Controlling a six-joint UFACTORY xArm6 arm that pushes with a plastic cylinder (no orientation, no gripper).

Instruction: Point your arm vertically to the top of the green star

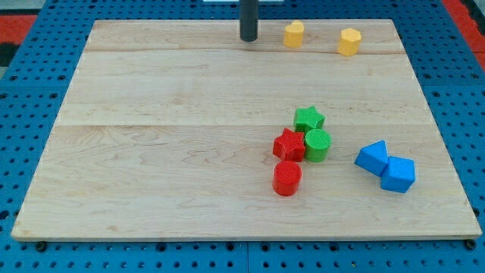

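The green star (308, 118) lies right of the board's middle, touching a green cylinder (317, 145) just below it. A red star (289, 144) sits against the cylinder's left side. My tip (248, 38) is the lower end of a dark rod near the view's top edge of the wooden board (174, 136). It stands far above and to the left of the green star, touching no block.
A red cylinder (287, 178) lies below the red star. Two blue blocks (372, 157) (398, 175) touch each other at the right. Two yellow blocks (294, 34) (349, 42) sit along the top edge, right of my tip.
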